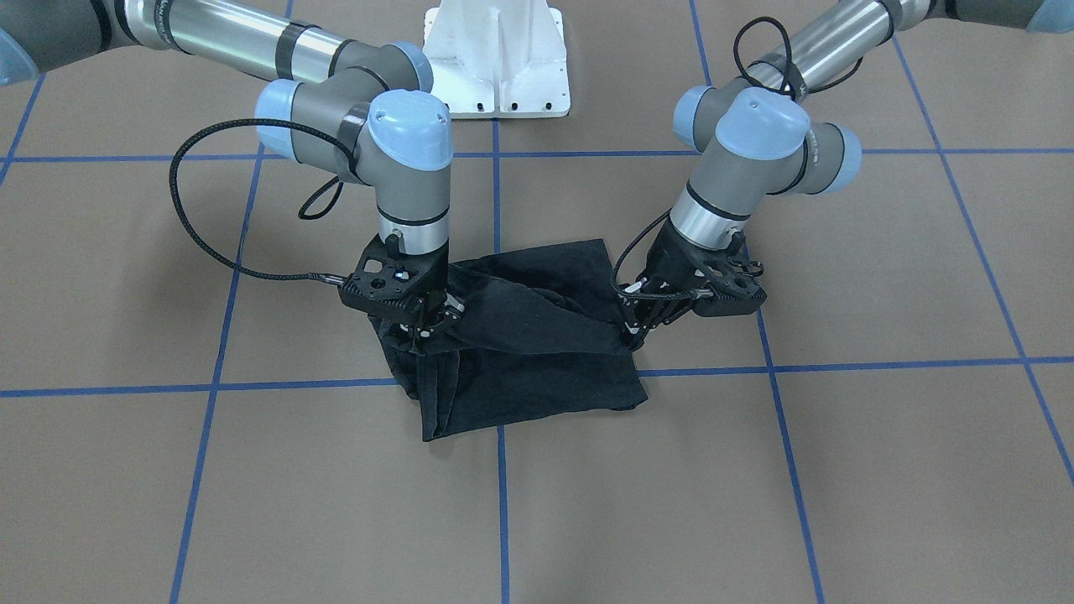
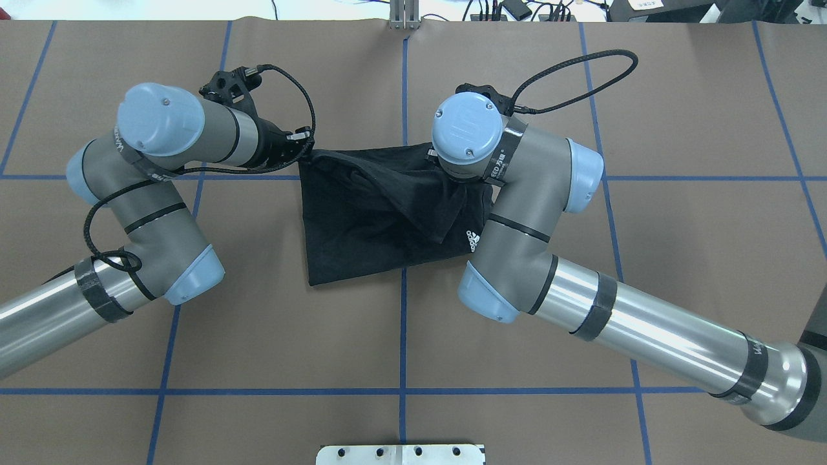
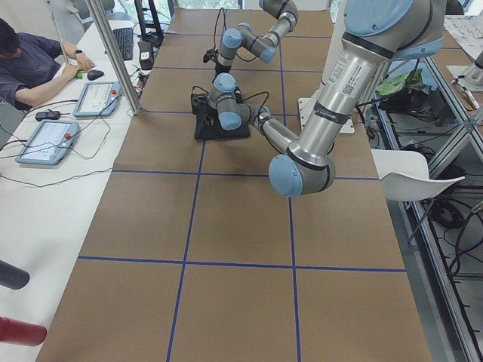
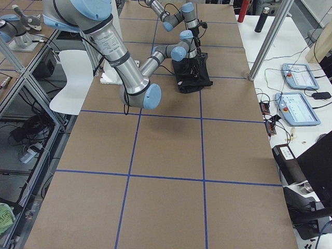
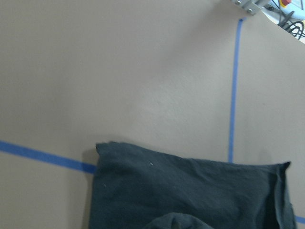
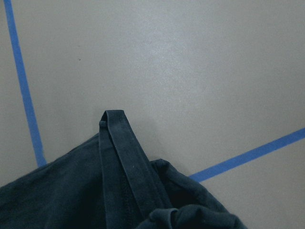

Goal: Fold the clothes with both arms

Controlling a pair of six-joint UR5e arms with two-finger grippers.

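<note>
The black T-shirt (image 1: 537,327) lies folded on the brown table, with one layer lifted between the two grippers. Its small white logo (image 2: 471,241) shows by the right arm; the chest graphic is hidden. My left gripper (image 1: 631,337) is shut on the shirt's edge on its left side and also shows in the overhead view (image 2: 303,147). My right gripper (image 1: 426,327) is shut on bunched fabric on the other side; in the overhead view its wrist hides it. Both wrist views show shirt fabric (image 5: 190,191) (image 6: 71,191) and table, no fingers.
The white pedestal base (image 1: 495,59) stands at the table's robot side. Blue tape lines (image 1: 252,386) grid the brown table top. An operator (image 3: 30,60) and tablets (image 3: 45,139) are at a side desk beyond the table's far edge.
</note>
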